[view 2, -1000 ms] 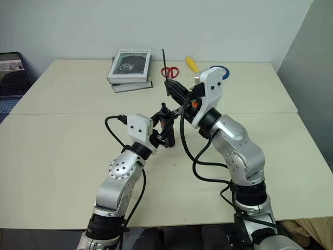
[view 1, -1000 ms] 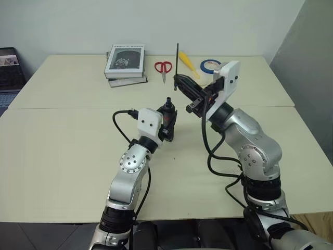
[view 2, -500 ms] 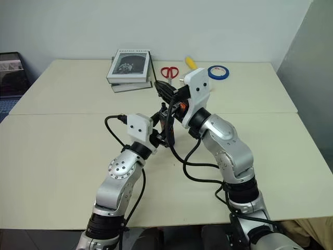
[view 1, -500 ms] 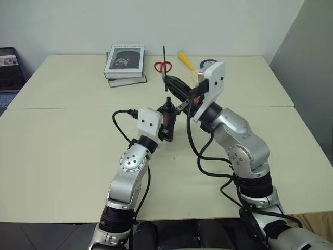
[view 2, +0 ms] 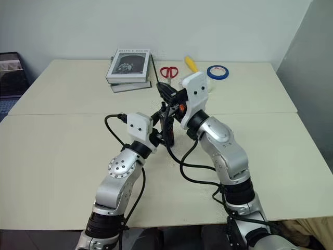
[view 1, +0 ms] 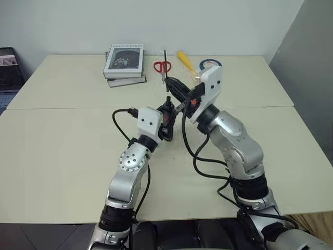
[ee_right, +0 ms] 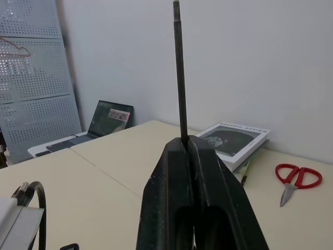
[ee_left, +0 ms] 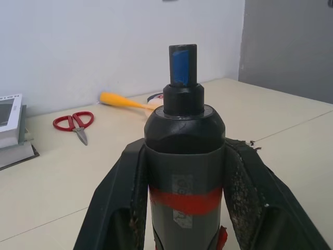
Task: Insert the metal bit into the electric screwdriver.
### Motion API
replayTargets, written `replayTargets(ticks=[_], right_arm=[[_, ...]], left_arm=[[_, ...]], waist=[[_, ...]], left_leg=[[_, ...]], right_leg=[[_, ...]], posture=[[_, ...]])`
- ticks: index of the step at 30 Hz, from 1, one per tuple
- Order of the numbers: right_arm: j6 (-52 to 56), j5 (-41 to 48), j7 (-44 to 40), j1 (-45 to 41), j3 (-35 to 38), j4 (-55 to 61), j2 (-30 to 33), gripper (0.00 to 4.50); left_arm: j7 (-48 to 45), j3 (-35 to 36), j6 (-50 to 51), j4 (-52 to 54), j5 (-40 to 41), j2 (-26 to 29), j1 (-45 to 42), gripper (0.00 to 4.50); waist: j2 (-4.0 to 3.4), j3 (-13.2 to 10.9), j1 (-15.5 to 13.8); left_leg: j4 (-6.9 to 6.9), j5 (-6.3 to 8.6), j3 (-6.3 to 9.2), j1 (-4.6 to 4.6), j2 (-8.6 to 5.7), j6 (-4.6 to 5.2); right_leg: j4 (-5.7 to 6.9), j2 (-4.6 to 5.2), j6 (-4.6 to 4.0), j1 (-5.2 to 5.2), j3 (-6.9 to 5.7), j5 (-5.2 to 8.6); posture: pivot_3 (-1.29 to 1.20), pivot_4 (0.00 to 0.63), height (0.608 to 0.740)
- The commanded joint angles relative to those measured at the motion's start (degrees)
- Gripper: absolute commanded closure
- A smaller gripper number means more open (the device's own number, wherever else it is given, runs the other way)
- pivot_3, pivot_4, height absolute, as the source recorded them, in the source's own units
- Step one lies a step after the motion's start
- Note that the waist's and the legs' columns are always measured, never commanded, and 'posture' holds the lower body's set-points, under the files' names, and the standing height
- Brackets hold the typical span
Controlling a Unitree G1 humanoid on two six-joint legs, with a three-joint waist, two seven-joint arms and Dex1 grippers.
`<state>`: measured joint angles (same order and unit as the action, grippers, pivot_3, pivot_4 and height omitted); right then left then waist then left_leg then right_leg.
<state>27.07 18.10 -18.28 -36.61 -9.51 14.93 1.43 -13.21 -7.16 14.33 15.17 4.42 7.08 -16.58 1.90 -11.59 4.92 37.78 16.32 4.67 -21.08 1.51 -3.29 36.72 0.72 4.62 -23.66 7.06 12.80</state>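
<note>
The electric screwdriver (ee_left: 184,151), black with a red band and a blue tip, stands upright over the middle of the table. My left gripper (view 1: 167,119) is shut on its body. My right gripper (view 1: 174,87) is shut on the metal bit (ee_right: 180,67), a thin grey rod that stands crosswise to the fingers at their tips and points up. In the left eye view the right gripper sits just above and behind the screwdriver's tip (view 1: 167,100). The bit (view 1: 165,65) rises above the tip and is apart from it.
At the table's far side lie stacked books (view 1: 124,63), red scissors (view 1: 162,66), a yellow-handled tool (view 1: 186,59) and a blue tape roll (view 1: 210,64). A laptop (view 1: 10,67) sits off the far left edge. A seam (view 1: 62,108) crosses the table.
My right arm has carried the bit to the left, from beside the screwdriver to just above and behind its tip. The left gripper and screwdriver have stayed put.
</note>
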Motion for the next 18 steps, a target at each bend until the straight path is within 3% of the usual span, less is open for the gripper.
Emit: replayTargets(ticks=[1, 18], right_arm=[[-0.75, -0.09, 0.20, 0.30, -0.37, 3.10, -0.50, 4.50], [-1.78, -1.02, 0.50, 1.31, 0.19, 3.60, -0.52, 4.50]], left_arm=[[0.46, 1.30, -0.20, 1.10, -0.35, 0.49, -0.59, 2.86], [0.57, 1.30, 0.04, 1.76, -0.49, 0.58, 0.07, 2.86]], waist=[[0.00, 0.00, 0.01], [0.00, 0.00, 0.03]], left_leg=[[0.00, 0.00, 0.00, 0.00, 0.00, 0.00], [-0.01, 0.00, 0.00, -0.07, 0.01, -0.01]], right_leg=[[0.00, 0.00, 0.00, 0.00, 0.00, 0.00], [-0.01, 0.00, -0.08, -0.09, -0.01, 0.05]], posture=[[0.00, 0.150, 0.740], [0.00, 0.150, 0.740]])
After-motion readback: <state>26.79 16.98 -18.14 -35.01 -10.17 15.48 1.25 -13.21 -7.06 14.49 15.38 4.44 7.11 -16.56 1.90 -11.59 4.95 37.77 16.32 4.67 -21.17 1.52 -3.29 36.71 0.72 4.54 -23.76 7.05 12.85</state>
